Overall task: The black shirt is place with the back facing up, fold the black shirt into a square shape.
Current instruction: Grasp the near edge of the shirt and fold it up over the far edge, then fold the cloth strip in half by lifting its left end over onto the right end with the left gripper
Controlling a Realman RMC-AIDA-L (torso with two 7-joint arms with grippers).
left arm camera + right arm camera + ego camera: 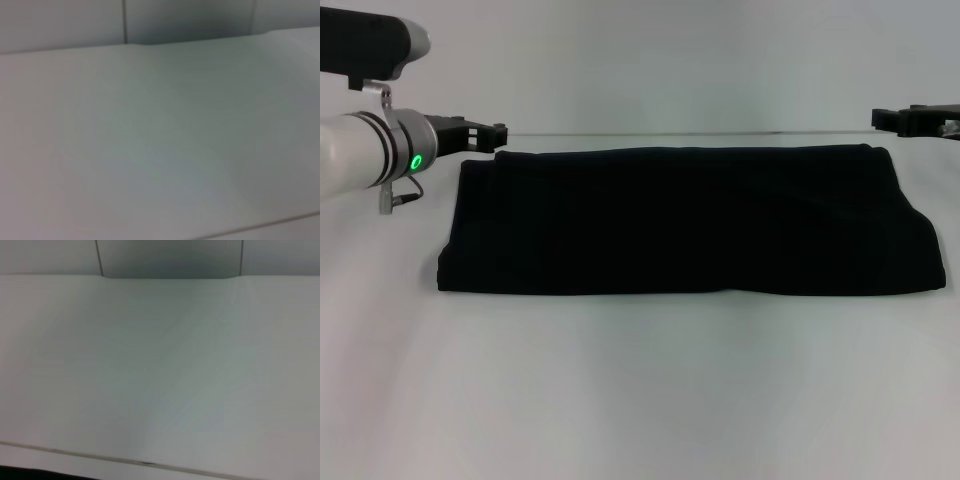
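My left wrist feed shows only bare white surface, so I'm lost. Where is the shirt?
Observer: The black shirt lies in the middle of the table, folded into a wide rectangle, not yet a square.
Operator: And my left gripper?
Observer: The left gripper sits just past the shirt's far left corner, holding no cloth.
Operator: The right one?
Observer: The right gripper is beyond the far right corner, also clear of the cloth.

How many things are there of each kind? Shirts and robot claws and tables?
Shirts: 1, the black shirt, folded into a wide band.
Grippers: 2, left gripper and right gripper, both beyond the shirt's far corners.
Tables: 1, the white table.
Total: 4
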